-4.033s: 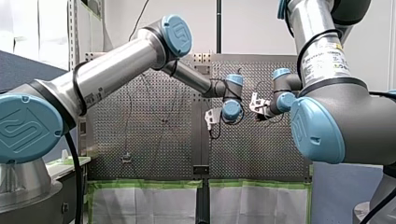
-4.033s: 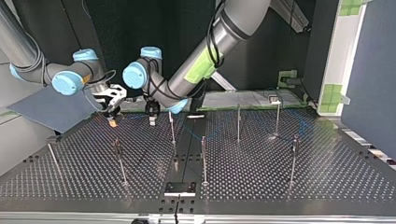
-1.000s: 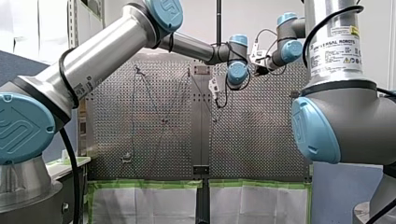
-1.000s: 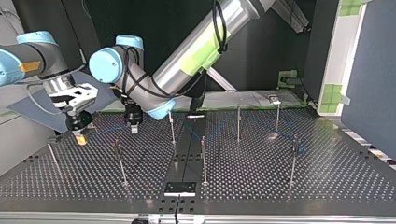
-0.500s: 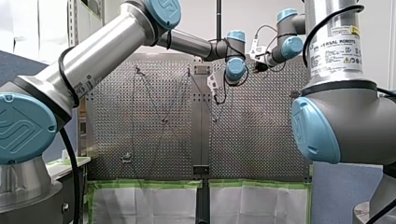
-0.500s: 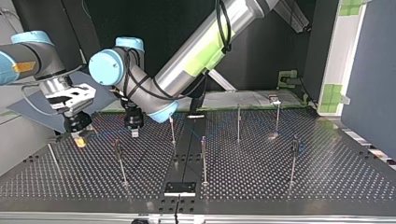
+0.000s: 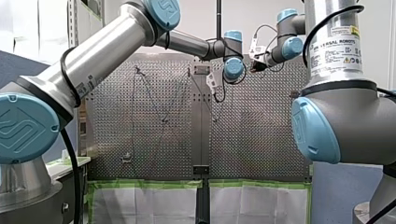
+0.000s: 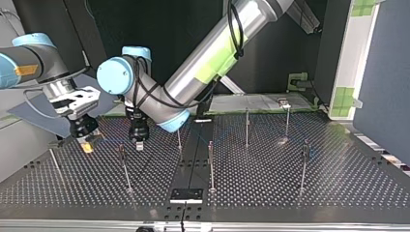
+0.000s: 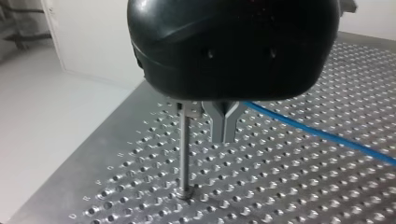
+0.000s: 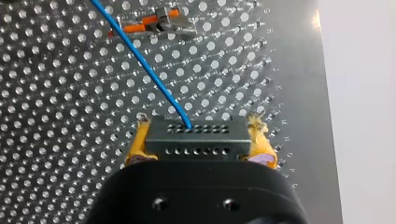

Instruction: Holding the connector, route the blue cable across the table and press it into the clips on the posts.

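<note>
Right wrist view: my right gripper point(image 10: 198, 130) is clamping the dark connector point(image 10: 196, 145) between its yellow pads point(image 10: 136, 147). The blue cable point(image 10: 144, 65) is leaving the connector's far face and running ahead over the perforated table point(image 10: 56, 116), past an orange-and-metal clip on top of a post.

Left wrist view: my left gripper point(image 9: 224, 134) is closed, metal fingers together, and the cable is coming out from between them. A post point(image 9: 184, 154) is standing just beside the fingers, its clip point(image 9: 189, 110) about level with them.

Top view, against half a second ago: my left gripper is sinking lower in the frame's left half, closing on that post. My right gripper is edging inward with it.

Judgement: I am lining the cable up with this clip, and it is not seated yet.

Farther posts point(image 8: 247, 126) are standing at the frame's middle and right. I cannot tell whether their clips hold cable.
</note>
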Tool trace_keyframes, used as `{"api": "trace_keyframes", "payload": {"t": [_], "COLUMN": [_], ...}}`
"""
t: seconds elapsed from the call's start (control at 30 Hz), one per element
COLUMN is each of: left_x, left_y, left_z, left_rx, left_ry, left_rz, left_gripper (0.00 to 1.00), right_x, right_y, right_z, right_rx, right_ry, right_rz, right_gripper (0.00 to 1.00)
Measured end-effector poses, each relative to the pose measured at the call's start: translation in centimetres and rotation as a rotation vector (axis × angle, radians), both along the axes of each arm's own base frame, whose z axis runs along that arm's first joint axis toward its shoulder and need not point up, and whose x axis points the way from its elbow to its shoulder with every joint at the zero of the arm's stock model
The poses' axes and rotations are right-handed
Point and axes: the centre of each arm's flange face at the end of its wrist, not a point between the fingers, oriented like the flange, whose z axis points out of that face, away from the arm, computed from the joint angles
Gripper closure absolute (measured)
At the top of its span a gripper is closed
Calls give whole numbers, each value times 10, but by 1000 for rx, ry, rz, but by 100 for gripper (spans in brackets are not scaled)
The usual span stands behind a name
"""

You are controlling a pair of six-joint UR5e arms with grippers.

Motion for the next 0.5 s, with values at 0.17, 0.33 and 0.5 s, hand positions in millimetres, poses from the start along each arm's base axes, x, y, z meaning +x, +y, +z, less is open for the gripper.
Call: {"api": "trace_keyframes", "payload": {"t": [0.17,0.33,0.5], "left_x": [10,19,30], "left_y": [2,5,14], "left_z": [3,3,4], "left_rx": [-11,-12,-9], "left_ry": [-27,-39,-48], "left_rz": [-10,-23,-14], "left_gripper": [99,99,99], "right_x": [1,-3,-1], "right_y": [-6,-14,-20], "right_z": [-5,-5,3], "right_rx": [5,3,-9], "right_ry": [-10,-14,-27], "right_rz": [4,-4,8], "right_gripper": [100,100,100]}}
